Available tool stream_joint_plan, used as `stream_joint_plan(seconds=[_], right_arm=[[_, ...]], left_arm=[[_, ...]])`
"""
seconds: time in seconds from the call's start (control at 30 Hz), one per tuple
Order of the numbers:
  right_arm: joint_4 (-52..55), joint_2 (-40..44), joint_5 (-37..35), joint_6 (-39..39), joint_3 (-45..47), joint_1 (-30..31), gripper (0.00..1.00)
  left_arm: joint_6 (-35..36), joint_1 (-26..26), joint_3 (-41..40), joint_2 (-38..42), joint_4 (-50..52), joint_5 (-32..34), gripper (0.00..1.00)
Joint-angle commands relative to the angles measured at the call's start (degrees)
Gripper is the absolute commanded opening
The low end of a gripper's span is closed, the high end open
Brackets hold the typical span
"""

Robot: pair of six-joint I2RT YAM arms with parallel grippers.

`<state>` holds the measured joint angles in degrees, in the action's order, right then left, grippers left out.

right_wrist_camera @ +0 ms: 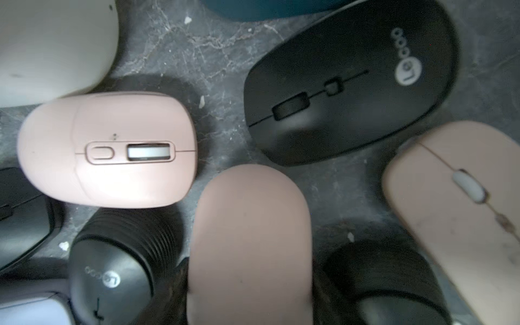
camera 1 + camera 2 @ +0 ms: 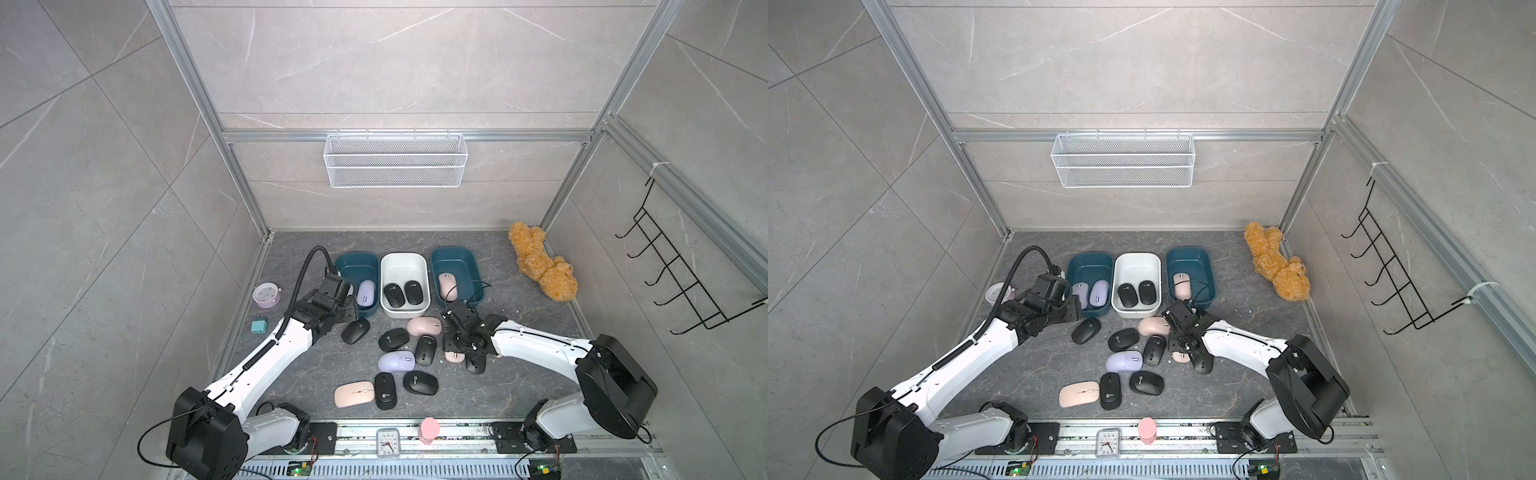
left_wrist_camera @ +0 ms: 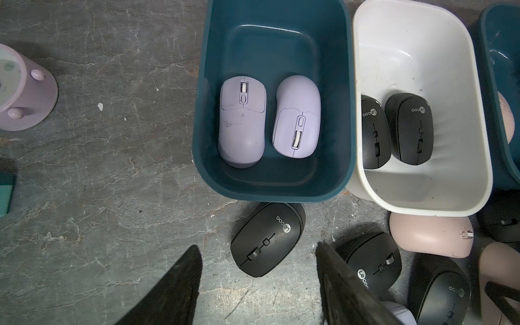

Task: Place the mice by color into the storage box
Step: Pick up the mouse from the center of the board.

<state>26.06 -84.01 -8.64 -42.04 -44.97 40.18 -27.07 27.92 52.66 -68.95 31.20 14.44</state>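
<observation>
While the right gripper [image 1: 251,287] pinches a pale pink oval mouse [image 1: 250,219], the left gripper [image 3: 257,250] gapes empty. Next: lift it into the teal plastic box [image 2: 465,270].

three bins [image 2: 405,266] stand abreast behind the scattered mice [image 2: 425,350] (clock [image 2: 266,295] off to the left).

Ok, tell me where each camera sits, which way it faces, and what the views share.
Top views: high above the base rail, looking down on the table; left arm and right arm show whole.
Left wrist: on the left arm, looking down past the open left gripper into the teal bin holding two purple mice.
Right wrist: on the right arm, close above the table; right gripper clamps a pink mouse.
Shared: a top view shows those purple mice too.
</observation>
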Motion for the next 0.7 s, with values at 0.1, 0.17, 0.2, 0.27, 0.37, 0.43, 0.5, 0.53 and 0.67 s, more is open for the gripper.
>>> stream_joint_plan(seconds=[0.1,0.17,0.2,0.27,0.37,0.43,0.5,0.53,0.67], right_arm=[[2.71,3.09,-1.29,0.14,-1.21,0.65,0.54],[3.24,3.86,-1.68,0.13,-1.49,0.61,0.54],[3.42,4.17,-1.72,0.13,-1.52,0.70,0.54],[3.94,4.93,-2.03,0.22,-1.84,0.71,0.54],[4.80,5.88,-2.25,0.41,-2.42,0.69,0.54],[5.21,6.47,-2.36,0.61,-2.79,0.69,0.54],[5.65,7.04,-2.63,0.68,-3.22,0.69,0.54],[5.90,7.34,-2.81,0.82,-3.51,0.69,0.54],[6.69,8.23,-3.16,1.23,-4.62,0.69,0.54]], left_arm=[[-0.61,-0.24,1.75,1.10,-0.14,0.33,0.67],[-0.54,-0.24,1.70,1.20,-0.04,0.49,0.67],[-0.52,-0.28,1.74,1.20,-0.09,0.58,0.67],[-0.37,-0.24,1.76,1.24,0.06,0.66,0.67],[-0.41,-0.24,1.97,1.16,0.09,0.59,0.67],[-0.41,-0.24,1.99,1.17,0.07,0.68,0.67],[-0.39,-0.24,2.09,1.22,0.24,0.75,0.67],[-0.38,-0.23,2.08,1.25,0.27,0.85,0.67],[-0.40,-0.24,2.07,1.38,0.53,1.08,0.67]])
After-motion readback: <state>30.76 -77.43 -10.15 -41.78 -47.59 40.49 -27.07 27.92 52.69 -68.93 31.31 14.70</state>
